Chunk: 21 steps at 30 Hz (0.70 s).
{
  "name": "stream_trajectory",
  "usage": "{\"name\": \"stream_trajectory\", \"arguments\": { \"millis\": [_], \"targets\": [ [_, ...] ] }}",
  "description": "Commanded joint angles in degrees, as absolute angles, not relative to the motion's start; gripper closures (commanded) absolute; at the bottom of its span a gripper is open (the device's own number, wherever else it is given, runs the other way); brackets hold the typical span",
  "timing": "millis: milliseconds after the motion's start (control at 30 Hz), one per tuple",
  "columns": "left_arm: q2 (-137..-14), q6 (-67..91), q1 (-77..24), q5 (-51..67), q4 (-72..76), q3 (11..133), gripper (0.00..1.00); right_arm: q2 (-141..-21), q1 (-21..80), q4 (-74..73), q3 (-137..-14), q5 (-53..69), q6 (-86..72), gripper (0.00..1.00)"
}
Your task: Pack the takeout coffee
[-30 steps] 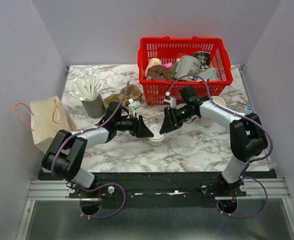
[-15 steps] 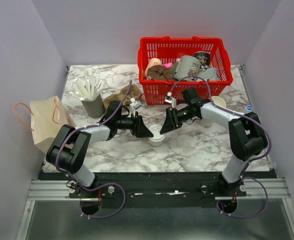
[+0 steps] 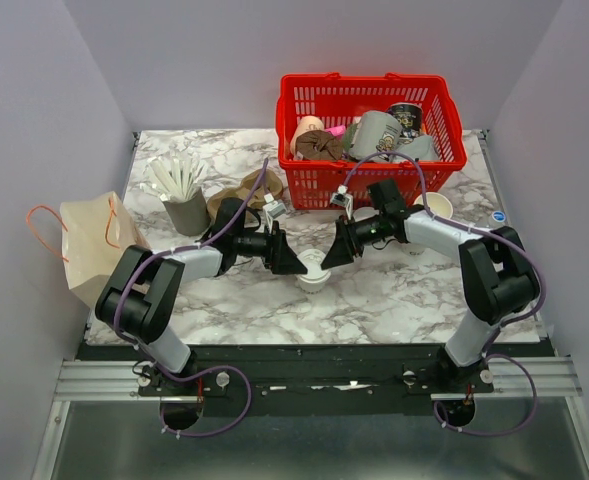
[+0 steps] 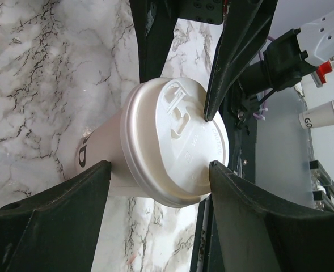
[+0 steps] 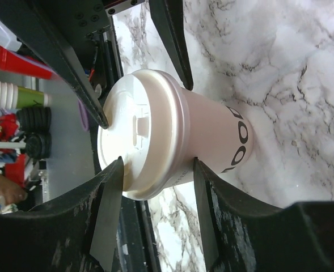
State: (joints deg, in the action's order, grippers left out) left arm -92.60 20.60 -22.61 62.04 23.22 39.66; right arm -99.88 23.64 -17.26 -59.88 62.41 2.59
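Well, beyond the outer side of the left claw (image 3: 296,266), the brown paper bag (image 3: 92,248) leans at the edge of the marble table (image 3: 394,292). It is well apart from that claw and back past its wrist, and we cannot make out whether its mouth stands open. The left claw reaches in low with fingers spread wide, and the takeout coffee (image 4: 169,150) stands upright right between its tips, lid on. In its wrist view each tip meets the cup's outline with no gap showing, one at the paper wall and one at the lid's rim, yet we cannot tell whether they squeeze or merely bracket. The right claw (image 3: 330,256) comes in from the opposite side, so both sets of fingers surround the same cup. Its spread looks somewhat narrower, and again we cannot tell a true grip from a loose frame. We judge this doubled approach is meant to steady a light cup, or seat its lid, before one claw carries it to the bag. From overhead the claws cover only part of the cup, its dark lettering is not readable, and the lid conceals the contents. Behind the right claw's wrist sits the red basket (image 3: 364,80).
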Motion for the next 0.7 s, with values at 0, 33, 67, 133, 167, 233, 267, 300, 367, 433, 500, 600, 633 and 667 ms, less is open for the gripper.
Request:
{"name": "stream_trajectory", "arguments": {
  "millis": [0,33,67,133,167,233,267,300,367,433,500,600,633,667],
  "targets": [
    [-94.75,14.41,-22.41,59.50,20.57,39.46,0.23,-100.11,24.26,-12.75,-56.69,58.63,10.55,0.43],
    [-94.75,14.33,-22.33,59.50,20.57,39.55,0.23,-99.93,24.26,-12.48,-56.52,58.62,10.55,0.43],
    [-94.83,14.07,-22.32,59.41,20.39,39.72,0.23,-100.02,24.26,-12.48,-56.60,58.80,10.72,0.43],
    [-94.92,13.71,-22.41,59.24,19.87,40.34,0.23,-100.28,24.26,-12.39,-56.86,58.45,10.81,0.43],
    [-94.83,13.19,-22.33,59.15,19.60,40.69,0.24,-100.11,24.26,-12.31,-57.04,58.36,10.81,0.43],
    [-94.75,12.40,-22.32,58.54,17.67,41.83,0.24,-99.67,24.26,-11.78,-57.22,56.08,10.72,0.45],
    [-94.75,12.04,-22.32,58.45,17.23,42.18,0.24,-99.06,24.26,-11.60,-57.30,55.20,10.72,0.45],
    [-94.49,10.56,-22.32,58.01,15.31,42.71,0.25,-98.62,24.26,-11.60,-57.39,52.76,10.72,0.45],
    [-94.31,9.67,-22.41,58.18,13.81,44.12,0.25,-97.65,24.26,-11.51,-57.30,52.64,10.81,0.44],
    [-93.96,8.44,-22.41,58.45,10.73,46.04,0.24,-96.51,24.26,-12.48,-57.57,53.09,11.08,0.41],
    [-93.43,8.18,-22.41,59.06,8.63,47.02,0.23,-95.37,24.26,-13.70,-58.09,54.13,10.90,0.37],
    [-93.16,6.86,-22.33,59.68,5.29,49.22,0.23,-94.31,24.26,-15.55,-59.85,54.93,10.72,0.30],
    [-93.16,6.42,-22.32,59.76,4.75,50.00,0.23,-93.78,24.17,-15.73,-60.29,54.93,10.72,0.11],
    [-93.08,6.24,-22.32,59.94,4.14,50.36,0.23,-93.52,24.17,-15.91,-60.55,54.76,10.72,0.00]
  ]
}}
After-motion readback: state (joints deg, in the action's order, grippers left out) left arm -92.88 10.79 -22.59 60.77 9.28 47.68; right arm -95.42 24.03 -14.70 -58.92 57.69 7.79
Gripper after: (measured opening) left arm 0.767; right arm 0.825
